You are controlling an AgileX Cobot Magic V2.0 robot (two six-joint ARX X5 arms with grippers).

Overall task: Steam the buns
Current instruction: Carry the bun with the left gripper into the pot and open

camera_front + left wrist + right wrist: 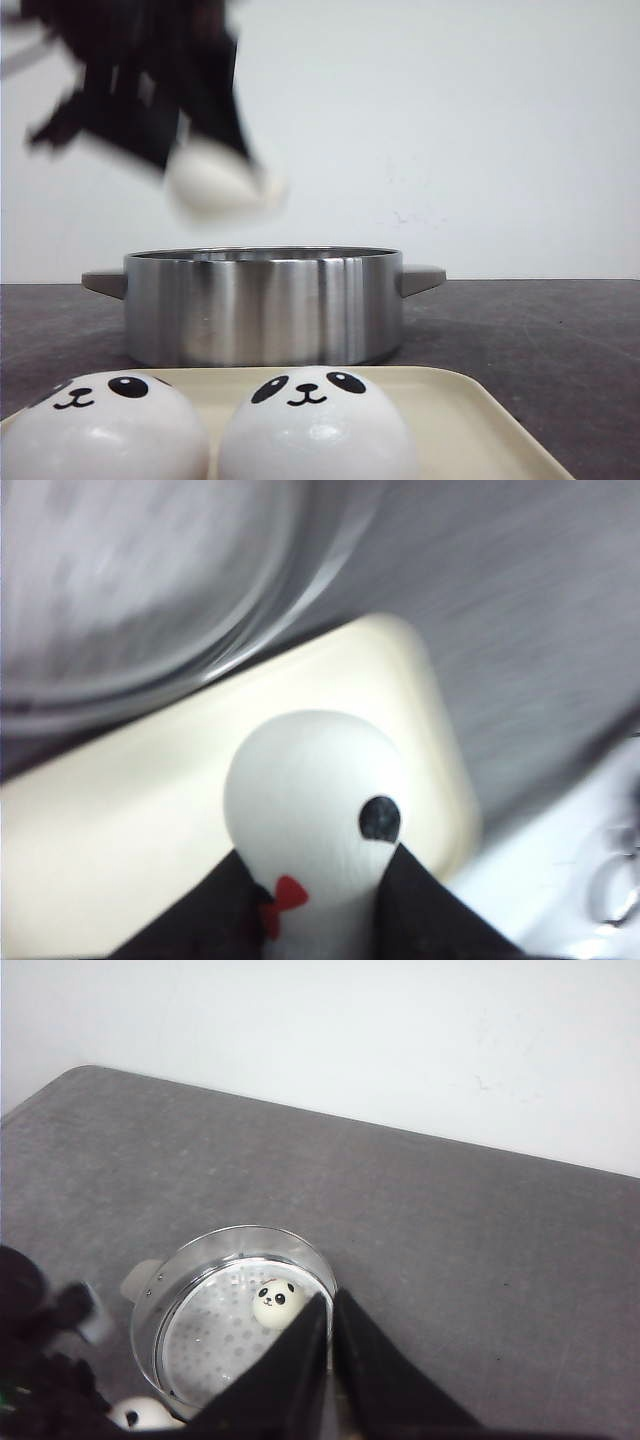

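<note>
My left gripper [215, 165] is shut on a white panda bun [218, 182] and holds it in the air above the left side of the steel steamer pot [262, 304]. The left wrist view shows that bun [312, 800] squeezed between the black fingers [440, 915], over the cream tray [120, 850]. Two more buns [100, 428] [315, 425] sit on the tray [470, 420] at the front. One bun [279, 1302] lies inside the pot [200, 1280] on its perforated floor. My right gripper [332, 1310] is shut and empty, high above the table.
The pot has grey side handles [422, 277]. The left arm [35, 1360] shows blurred beside the pot in the right wrist view, with the held bun [140, 1415] below it. A white wall stands behind the dark grey table [540, 340].
</note>
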